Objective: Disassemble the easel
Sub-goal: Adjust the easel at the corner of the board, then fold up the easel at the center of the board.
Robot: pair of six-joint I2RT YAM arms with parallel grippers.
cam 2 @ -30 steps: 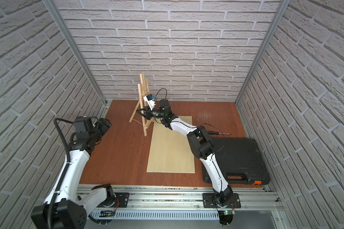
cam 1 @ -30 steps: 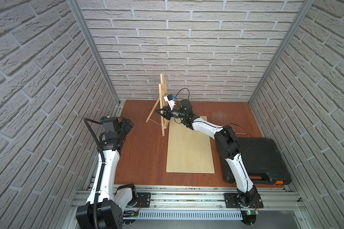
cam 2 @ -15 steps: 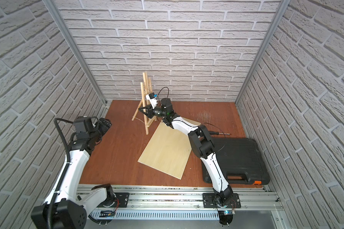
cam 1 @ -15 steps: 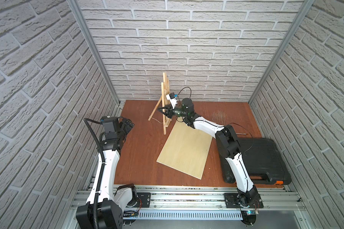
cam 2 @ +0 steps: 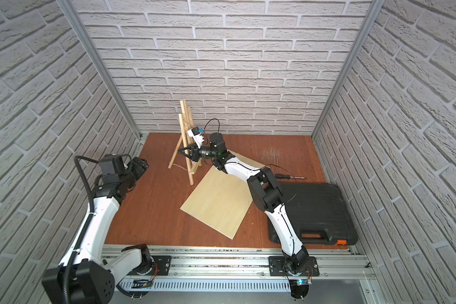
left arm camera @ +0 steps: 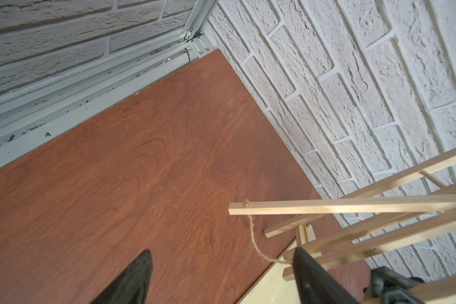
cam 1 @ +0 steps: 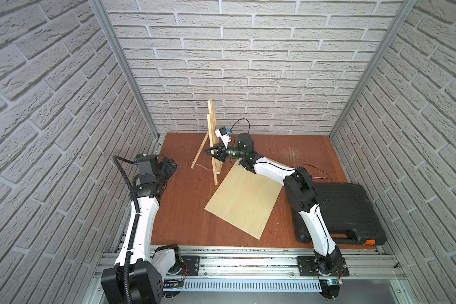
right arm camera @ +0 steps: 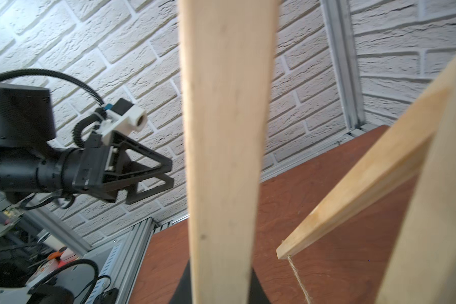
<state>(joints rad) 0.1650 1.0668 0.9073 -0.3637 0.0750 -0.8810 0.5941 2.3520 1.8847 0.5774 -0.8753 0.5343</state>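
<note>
Top views: easel pinched upright, board now askew

Both top views put the easel (cam 1: 210,123) on the table (cam 1: 184,210) toward 11 o'clock, close to the back wall. It stands with its back leg (cam 1: 199,152) splayed out toward 8 o'clock. The right gripper (cam 1: 208,151) is pressed together on a front upright about halfway up. The right wrist view shows that slat running straight through between its fingers. The left gripper (left arm camera: 221,251) waits at 9 o'clock, well apart from the frame, its jaws spread over bare table and holding nothing. Whether every foot touches the table I cannot tell from these angles.

Judging by the thin slats, the easel should be very light. Each piece looks stiff along its length but easy to crack if bent sideways, and the bare wood looks smooth enough to slide in a pinch. The back leg will likely swing on its hinge, and the limp string (left arm camera: 253,237) only limits its spread. The best holds seem to be an upright just beside a crossbar, plus the back leg near its free end for the other arm.

Against a second ago, the plywood board (cam 1: 244,200) has changed most. It lay square with the table edges and now sits turned, one corner pointing to 5 o'clock. The easel and both arms are nearly where they were.
</note>
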